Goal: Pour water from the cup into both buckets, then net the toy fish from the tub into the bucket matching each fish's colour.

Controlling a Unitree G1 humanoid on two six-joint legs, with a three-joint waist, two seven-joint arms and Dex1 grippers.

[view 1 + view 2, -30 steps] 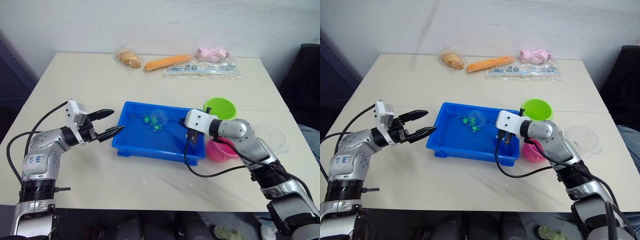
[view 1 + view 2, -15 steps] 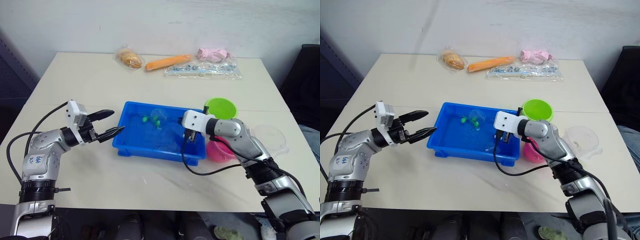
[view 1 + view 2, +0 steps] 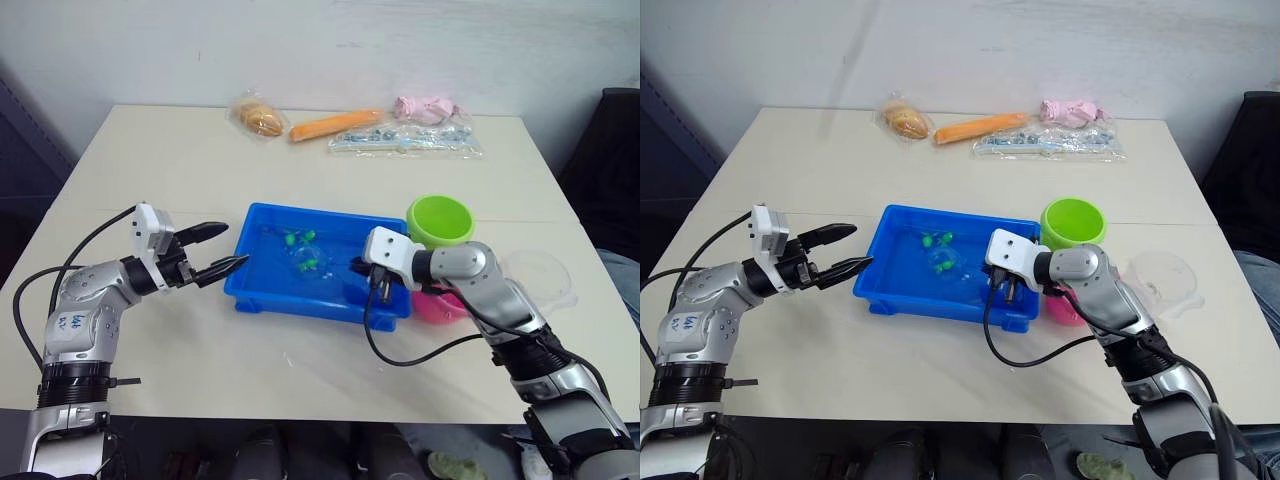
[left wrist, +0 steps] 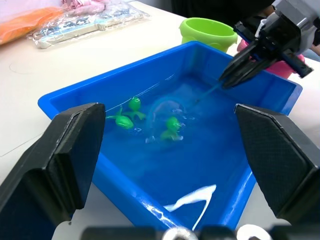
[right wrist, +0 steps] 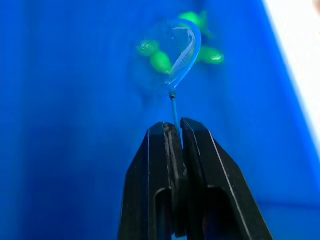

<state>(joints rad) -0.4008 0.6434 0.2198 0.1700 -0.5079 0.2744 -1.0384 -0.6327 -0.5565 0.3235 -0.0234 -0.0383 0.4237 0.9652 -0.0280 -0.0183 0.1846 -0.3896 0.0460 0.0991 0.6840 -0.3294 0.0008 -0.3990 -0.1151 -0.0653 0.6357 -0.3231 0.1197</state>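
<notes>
On the pale tabletop (image 3: 200, 150) we see open room at left and near. Our right hand (image 5: 174, 145) pinches the thin handle of the small blue-rimmed hoop net (image 5: 182, 50) over green toy fish (image 4: 172, 126) inside the shallow bright blue plastic tub (image 3: 260, 290); our left hand (image 3: 222, 250), fingers spread, hovers at its left edge.

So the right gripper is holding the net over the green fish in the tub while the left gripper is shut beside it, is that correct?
Not quite: the left gripper is open, fingers spread, as the left eye view shows. The rest holds: the right gripper is shut on the net, over the green fish in the tub.
</notes>
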